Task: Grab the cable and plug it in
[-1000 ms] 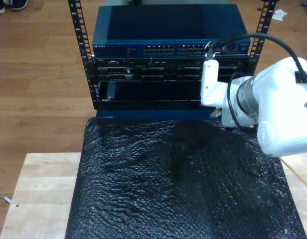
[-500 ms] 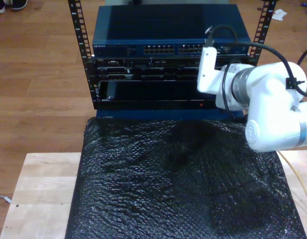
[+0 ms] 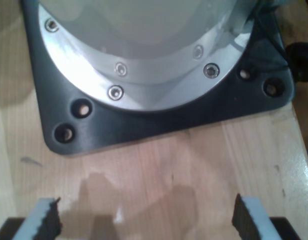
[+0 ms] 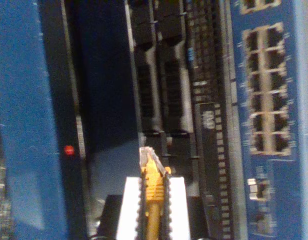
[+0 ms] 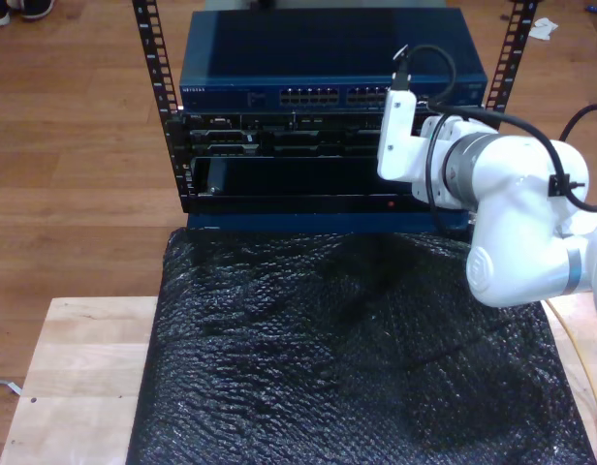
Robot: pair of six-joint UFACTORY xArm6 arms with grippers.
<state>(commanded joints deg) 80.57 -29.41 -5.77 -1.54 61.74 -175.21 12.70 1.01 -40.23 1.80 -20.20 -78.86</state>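
My second gripper (image 4: 153,200), pinching the yellow-orange network cable (image 4: 153,192), faces the dark rack of network gear (image 5: 279,145) in the upper middle of the exterior view, with open air between the clear plug (image 4: 146,156) and the black panels. Above them the blue switch's rows of ports (image 5: 337,96) lie unobstructed. My first gripper (image 3: 144,222) hangs wide apart over bare wooden desk (image 3: 159,175), with an arm's black base plate (image 3: 94,130) as the near obstacle beyond it.
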